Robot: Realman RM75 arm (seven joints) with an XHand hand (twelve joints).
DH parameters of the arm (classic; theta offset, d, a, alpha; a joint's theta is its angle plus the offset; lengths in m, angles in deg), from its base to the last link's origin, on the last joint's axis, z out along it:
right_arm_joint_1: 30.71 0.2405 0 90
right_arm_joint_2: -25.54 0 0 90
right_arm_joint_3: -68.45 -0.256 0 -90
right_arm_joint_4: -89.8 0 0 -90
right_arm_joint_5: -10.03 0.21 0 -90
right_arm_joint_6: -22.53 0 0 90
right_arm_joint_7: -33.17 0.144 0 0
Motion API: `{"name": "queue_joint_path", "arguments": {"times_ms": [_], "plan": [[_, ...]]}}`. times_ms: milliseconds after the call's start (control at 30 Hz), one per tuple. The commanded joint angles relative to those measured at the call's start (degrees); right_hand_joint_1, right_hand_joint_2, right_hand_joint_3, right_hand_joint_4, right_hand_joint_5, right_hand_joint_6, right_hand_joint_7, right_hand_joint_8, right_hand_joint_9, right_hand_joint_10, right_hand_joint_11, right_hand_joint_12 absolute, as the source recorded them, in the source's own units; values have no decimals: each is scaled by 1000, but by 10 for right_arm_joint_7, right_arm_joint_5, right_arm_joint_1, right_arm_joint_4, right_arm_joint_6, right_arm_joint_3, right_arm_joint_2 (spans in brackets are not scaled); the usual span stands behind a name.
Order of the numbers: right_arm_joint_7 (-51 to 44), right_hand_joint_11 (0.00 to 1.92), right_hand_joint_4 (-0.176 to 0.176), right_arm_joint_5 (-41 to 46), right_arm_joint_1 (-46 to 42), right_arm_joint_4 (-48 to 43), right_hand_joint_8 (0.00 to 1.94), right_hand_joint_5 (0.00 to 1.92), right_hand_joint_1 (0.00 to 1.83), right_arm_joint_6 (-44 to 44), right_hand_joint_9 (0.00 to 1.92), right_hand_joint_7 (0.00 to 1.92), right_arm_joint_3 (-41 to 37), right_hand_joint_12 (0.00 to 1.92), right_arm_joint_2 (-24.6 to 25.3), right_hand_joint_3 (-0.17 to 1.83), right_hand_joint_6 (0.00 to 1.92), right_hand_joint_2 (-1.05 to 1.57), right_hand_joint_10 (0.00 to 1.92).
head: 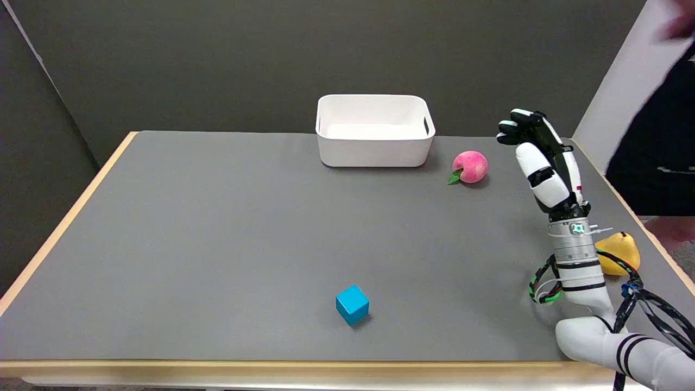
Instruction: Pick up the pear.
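The bench [217, 228] carries a matt grey covering, smooth and without sheen, edged by a pale wood-look rim. The white bin [374, 146] looks like smooth plastic with a soft, low gloss. The pear [620, 251] has a smooth yellow skin with a faint shine. The peach [471, 166] looks matt and slightly velvety, its leaf smooth. The blue cube [352, 304] is matt with flat, even faces. The right hand [543, 160] shows glossy white plastic shells and black matt fingers [513, 129], above a ribbed metallic wrist ring [575, 247].
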Motion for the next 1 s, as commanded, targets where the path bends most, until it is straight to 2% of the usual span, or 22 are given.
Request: {"name": "queue_joint_path", "arguments": {"times_ms": [33,133,233,367,433,667,867,1000], "plan": [[-39,99,4,-58,-53,-29,586,307,499,60,425,477,-43,1267,-32,966,589,729,1029],[-131,41,-17,-10,-125,-79,560,263,474,92,380,429,-82,1197,-49,973,510,719,992],[-259,31,-35,40,-234,-150,569,256,465,122,372,421,-152,1181,-53,966,500,716,1004],[-393,46,-36,79,-362,-255,618,288,561,138,396,473,-237,1247,-46,914,537,704,1079],[-424,52,-33,91,-393,-273,626,295,581,151,399,483,-250,1267,-44,904,545,700,1090],[-483,40,-25,164,-431,-284,572,302,586,246,326,443,-220,1263,-37,902,557,677,983],[-512,-1,-25,213,-451,-273,475,286,583,247,216,353,-209,1190,-36,868,507,678,859],[-512,-1,-20,261,-432,-239,473,253,526,227,179,289,-169,1115,-44,961,506,636,777]]}}
